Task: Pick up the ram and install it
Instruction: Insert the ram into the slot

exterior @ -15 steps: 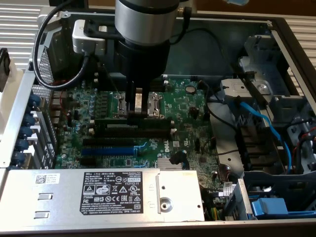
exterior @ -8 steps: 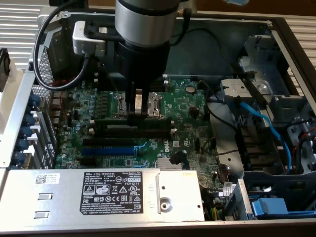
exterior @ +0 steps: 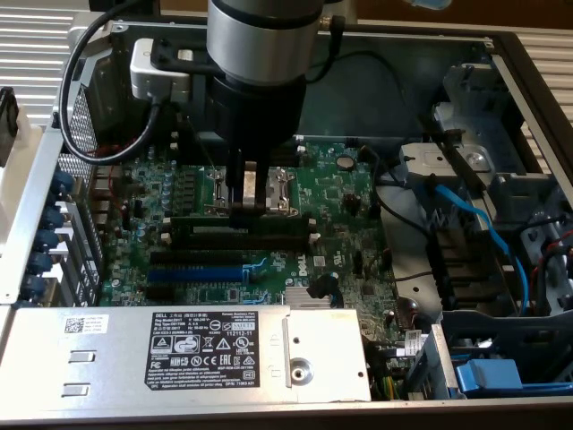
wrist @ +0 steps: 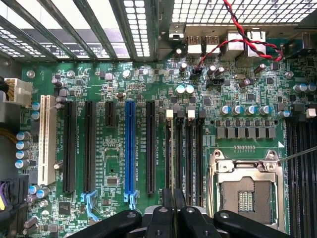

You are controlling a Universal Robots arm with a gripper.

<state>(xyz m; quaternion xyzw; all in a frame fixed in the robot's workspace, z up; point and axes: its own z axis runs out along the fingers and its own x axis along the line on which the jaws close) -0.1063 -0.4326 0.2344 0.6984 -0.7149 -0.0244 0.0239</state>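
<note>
The hand, fingers drawn narrow, pinches the top edge of the ram. The ram stands on edge at the black memory slots, beside the processor socket. The stick looks light, stiff and fragile. The safest hold is probably its bare upper edge at mid-length, clear of chips and contacts, and it will likely tolerate straight pressure but not twisting. Count: one ram, eight memory slots as far as can be told, one blue expansion slot and one socket, all on one motherboard in an open computer case.
</note>
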